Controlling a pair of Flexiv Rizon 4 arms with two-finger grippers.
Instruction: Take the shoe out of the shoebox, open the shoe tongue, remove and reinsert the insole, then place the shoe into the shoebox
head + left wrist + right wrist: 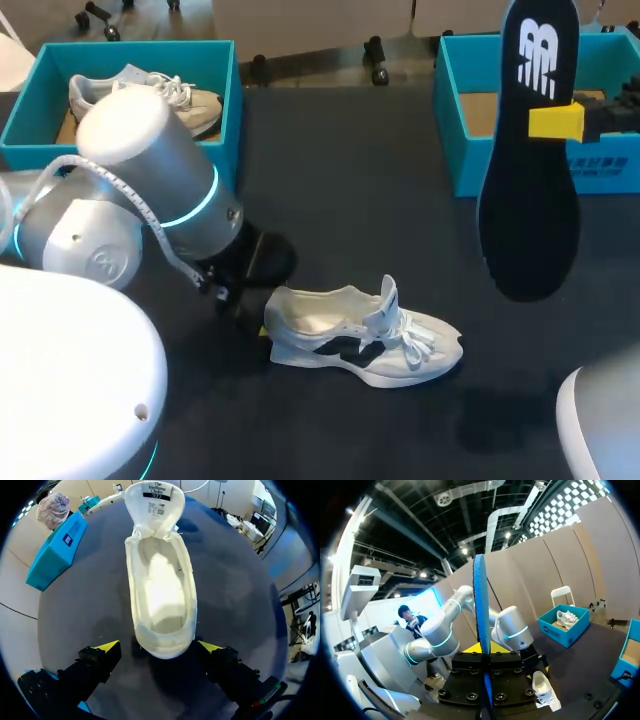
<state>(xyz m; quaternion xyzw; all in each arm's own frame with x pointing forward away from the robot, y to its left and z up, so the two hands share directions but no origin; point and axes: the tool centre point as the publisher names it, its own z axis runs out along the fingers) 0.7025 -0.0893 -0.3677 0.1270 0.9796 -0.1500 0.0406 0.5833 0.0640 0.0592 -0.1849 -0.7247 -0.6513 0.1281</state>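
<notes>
- The right gripper (556,121) is pressed onto the insole (530,190), pinching it edge-on near its heel end. The wider toe end hangs down.
- The insole hangs in the air, well above the shoe (360,335) and off to its toe side, touching nothing else.
- The left gripper (159,647) is spread, with one yellow tip on each side of the shoe's heel. Neither tip seems to touch it.
- The shoe lies on the table with its tongue (155,500) folded up and its opening bare.
- Reinsertion looks like the step in hand. It would go best toe end first, slid in under the tongue, with the heel braced.
- The right arm is raised high above the shoe, and the left arm crouches low behind the heel.
- Beyond the shoe's toe stands the open shoebox (470,170).
</notes>
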